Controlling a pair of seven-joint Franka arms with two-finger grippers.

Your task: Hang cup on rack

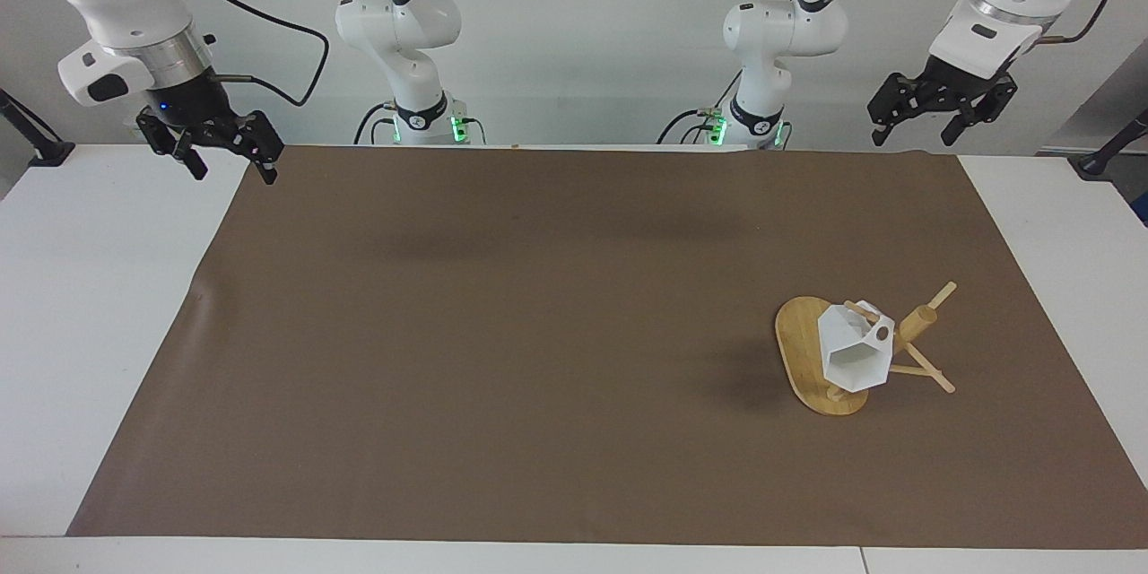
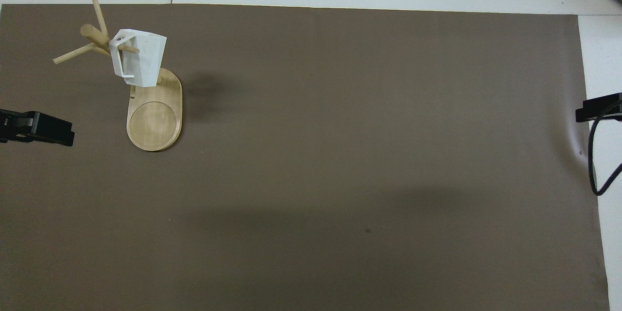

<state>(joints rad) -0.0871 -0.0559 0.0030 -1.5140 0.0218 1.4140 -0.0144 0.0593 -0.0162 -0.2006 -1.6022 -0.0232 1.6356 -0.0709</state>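
**Cup hangs on rack; task looks done**

Facing view: we see one cup (image 1: 855,354) hanging by its handle on a peg of one rack (image 1: 803,350), near the mat's (image 1: 502,341) left-arm end. Left gripper (image 1: 942,112) and right gripper (image 1: 215,148) both hover released, empty, over the mat's robot-side corners. We judge nothing remains.

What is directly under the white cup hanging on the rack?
The cup hangs by its handle from a peg of the rack, over the rack's oval base. The foot of the post is covered by the cup.
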